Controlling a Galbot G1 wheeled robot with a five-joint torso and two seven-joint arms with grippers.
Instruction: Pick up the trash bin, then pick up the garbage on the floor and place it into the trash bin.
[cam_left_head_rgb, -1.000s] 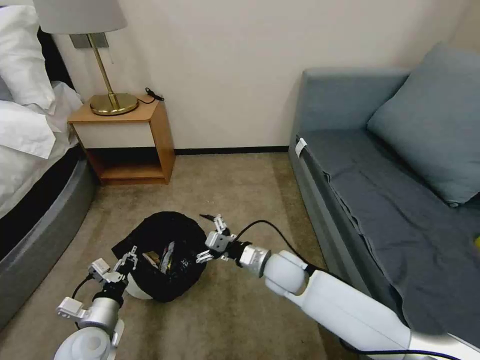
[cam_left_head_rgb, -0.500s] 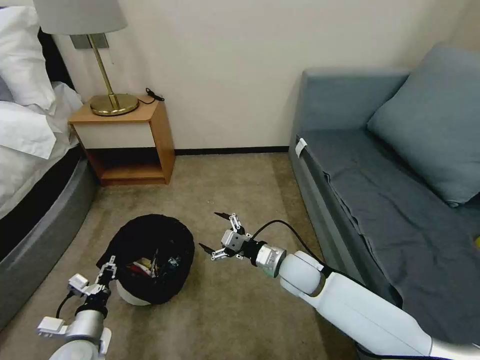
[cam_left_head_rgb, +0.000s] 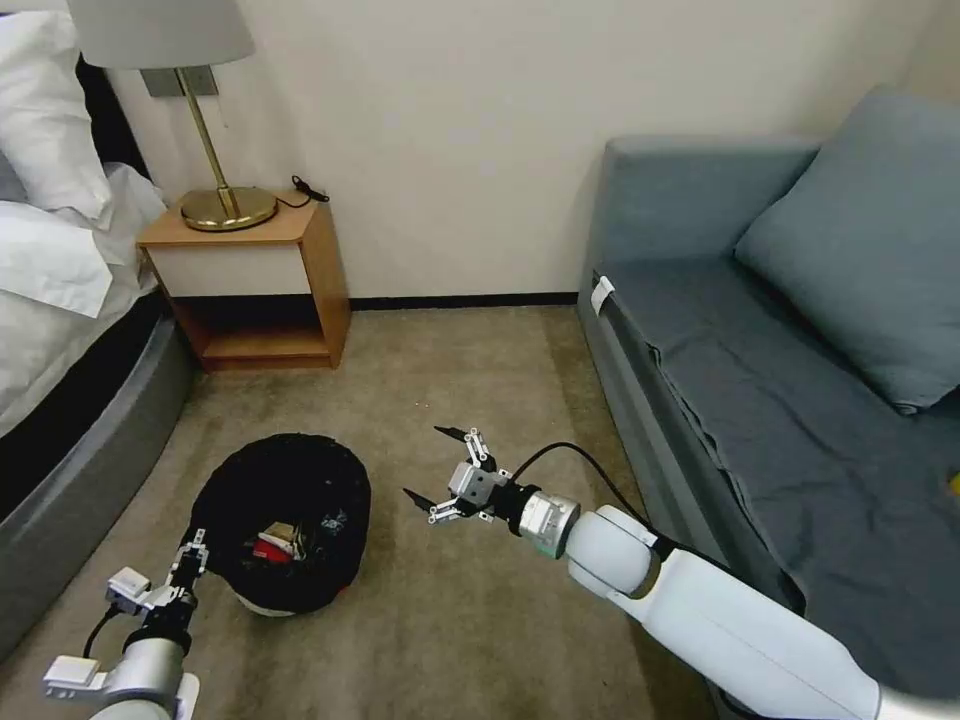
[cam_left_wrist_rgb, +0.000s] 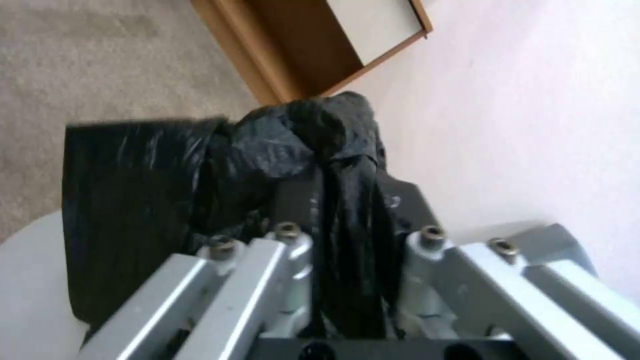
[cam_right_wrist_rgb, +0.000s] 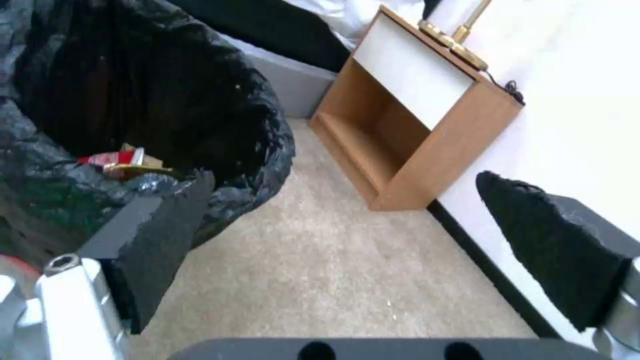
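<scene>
Low on the left of the head view, trash bin (cam_left_head_rgb: 280, 520) held up off the floor, garbage (cam_left_head_rgb: 285, 540) inside. Left end effector (cam_left_head_rgb: 190, 565) pinched tight on the black bag at the rim. Right end effector (cam_left_head_rgb: 440, 472) wide open, empty, near the middle. Might tip and spill if the thin bag slips or tears.

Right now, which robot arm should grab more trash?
Probably the right. The right gripper is open and free beside the trash bin, while the left gripper is shut on the bin's black bag.
</scene>
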